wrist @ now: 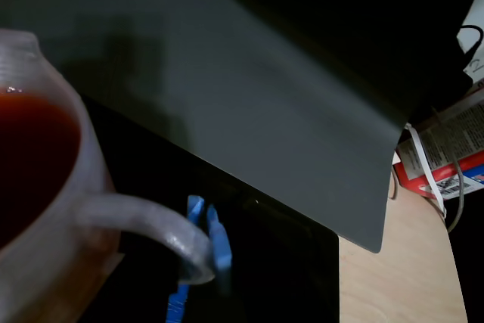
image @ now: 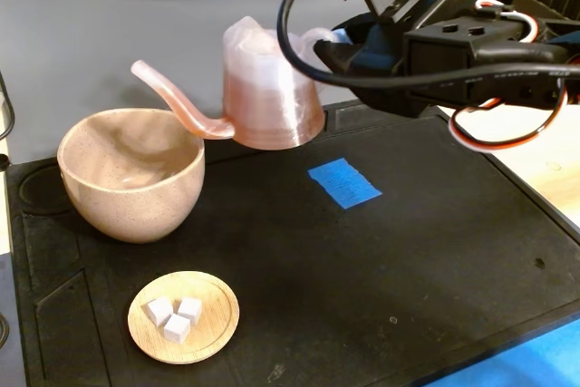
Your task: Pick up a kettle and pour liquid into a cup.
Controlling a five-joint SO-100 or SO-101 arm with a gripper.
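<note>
In the fixed view the translucent pinkish kettle (image: 270, 97) hangs roughly upright over the back of the black mat (image: 435, 260). Its long curved spout reaches left, over the right rim of the speckled beige cup (image: 131, 178). My gripper (image: 333, 43) comes in from the right and is shut on the kettle's loop handle. The wrist view looks down into the kettle (wrist: 45, 262), where dark red liquid (wrist: 30, 156) fills the body, and the loop handle (wrist: 151, 225) curves out to the right. I cannot make out any liquid inside the cup.
A small wooden dish with three white cubes (image: 184, 316) lies at the mat's front left. A blue tape patch (image: 344, 181) marks the mat's middle. Light wooden tabletop (image: 544, 160) borders the mat on the right, with a printed carton (wrist: 446, 149) there in the wrist view.
</note>
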